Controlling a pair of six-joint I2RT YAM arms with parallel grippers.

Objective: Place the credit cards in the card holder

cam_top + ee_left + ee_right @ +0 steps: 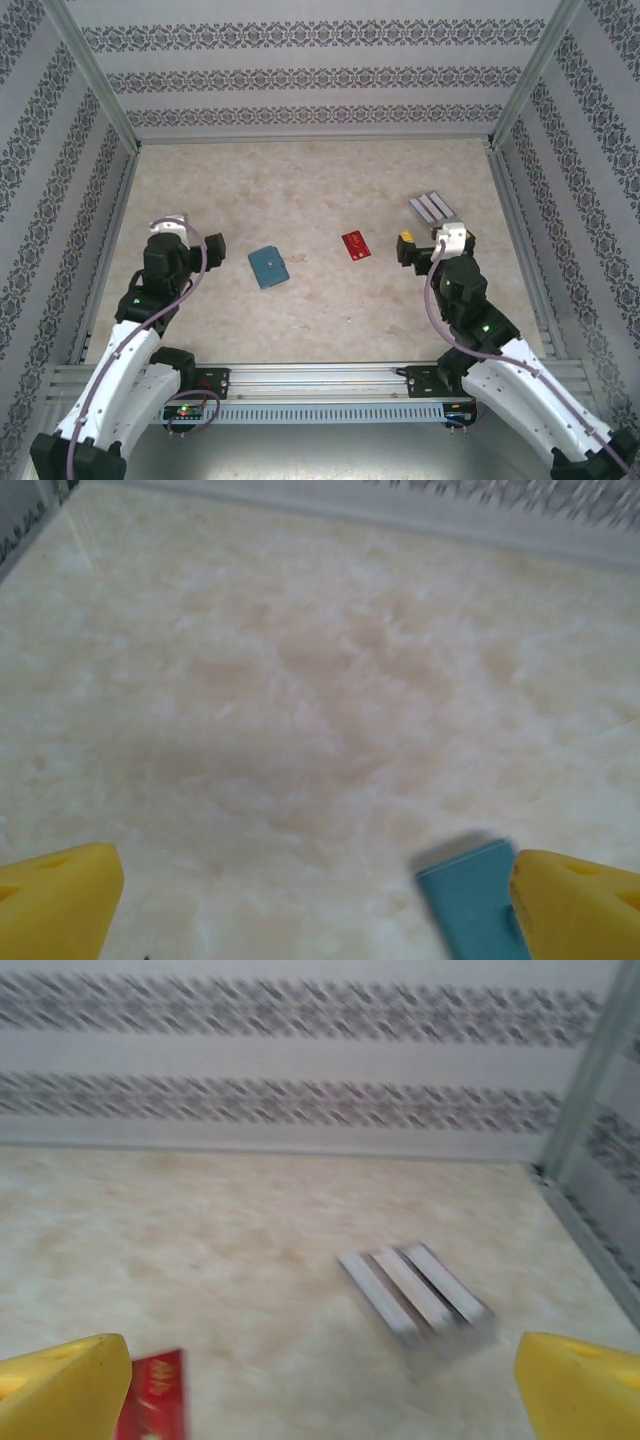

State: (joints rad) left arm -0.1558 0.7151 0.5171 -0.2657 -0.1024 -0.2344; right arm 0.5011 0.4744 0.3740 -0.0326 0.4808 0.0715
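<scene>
Marbled beige table (300, 180) carries everything, and nothing on it suggests the job has got going. Of the two arms, the left one reaches up the left side, and its gripper (205, 244) stands just left of the wallet, fingers spread wide and holding nothing. The left wrist view confirms this: both yellow fingertips (60, 890) sit far apart over bare tabletop, with a teal corner of the wallet (470, 900) just inside the right one. The right gripper (412, 248) is likewise spread and empty, up in the air between the card and the grey ribbed block (432, 208), which lies near the far right corner and plays no part in the task. Its own camera shows that block (420, 1300) ahead and the red card (155, 1395) low on the left, beside the left fingertip. The wallet (269, 266) lies flat near the table's middle, teal side up and apparently folded shut, apart from the card. The card (356, 244) lies flat to the wallet's right, with bare table between them, outside any pocket. One card is plainly visible; whether there are others cannot be told. As judged, all of it is left: open the wallet, lift the card, slide it in.
</scene>
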